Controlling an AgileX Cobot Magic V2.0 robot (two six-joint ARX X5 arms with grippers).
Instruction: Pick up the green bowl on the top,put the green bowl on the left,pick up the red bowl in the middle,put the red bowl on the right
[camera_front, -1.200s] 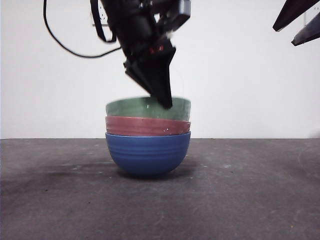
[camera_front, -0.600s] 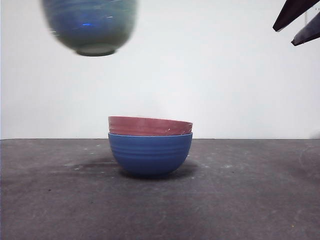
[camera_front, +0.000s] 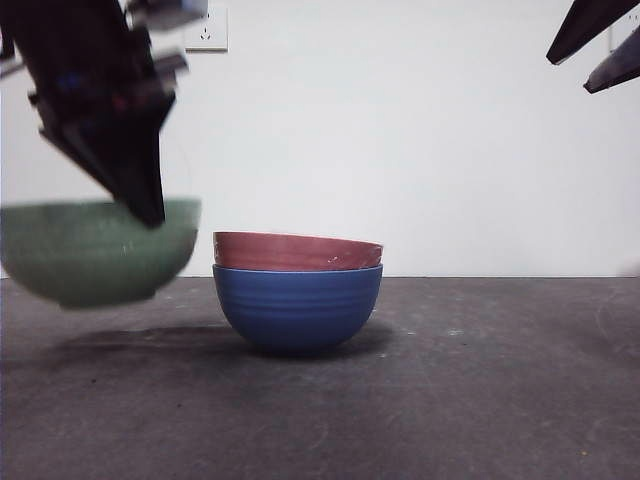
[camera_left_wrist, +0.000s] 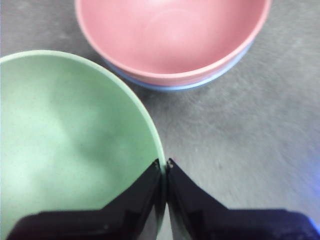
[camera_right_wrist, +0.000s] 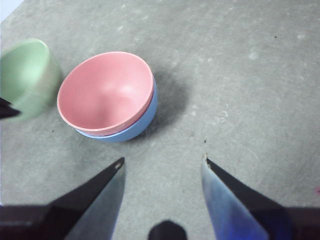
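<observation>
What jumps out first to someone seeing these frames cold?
The green bowl, pinched at its rim by the left hand, hangs just above the table, to the left of the stack in the front view. Beside it, the red bowl sits nested in the blue bowl at the centre. The right hand waits open, high above the table, holding nothing.

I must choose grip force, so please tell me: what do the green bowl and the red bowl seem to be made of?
The green bowl, pinched at its rim by the left gripper, looks like glazed ceramic: smooth, slightly shiny, thick-walled, though hard plastic is possible. The red bowl, nested in the blue bowl, looks the same: glossy pink inside, rounded thick rim.
</observation>
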